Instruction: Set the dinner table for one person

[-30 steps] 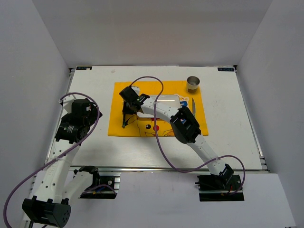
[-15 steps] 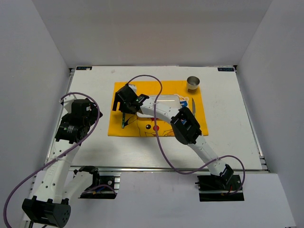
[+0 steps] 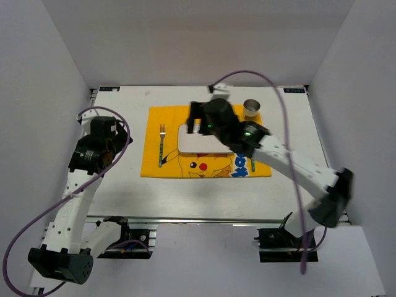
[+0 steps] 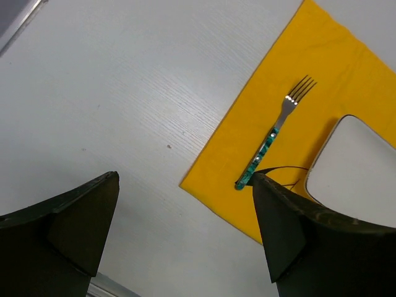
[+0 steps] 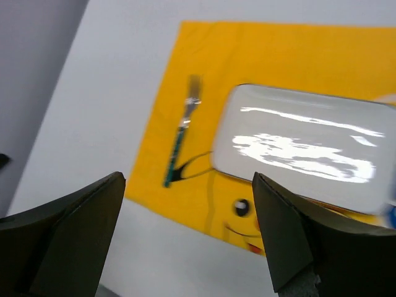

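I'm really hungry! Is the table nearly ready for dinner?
Nearly! Done: the plate sits on the yellow mat, the fork lies left of it, and the cup stands at the mat's far right corner. In hand: nothing; the right gripper and left gripper are open, empty. Left: maybe nothing; a green handle right of the plate is mostly hidden.

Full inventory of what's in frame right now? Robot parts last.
table: 1, white, under everything
placemat: 1, yellow with Pikachu print, centre of table
plate: 1, white, rectangular, middle of placemat
fork: 1, silver with green handle, on placemat left of plate, not touching it
cup: 1, metal, at placemat's far right corner
second utensil: 1, green handle, on placemat right of plate, type hidden by arm
left end effector: 1, black, open and empty, above table left of placemat
right end effector: 1, black, open and empty, over plate's far edge
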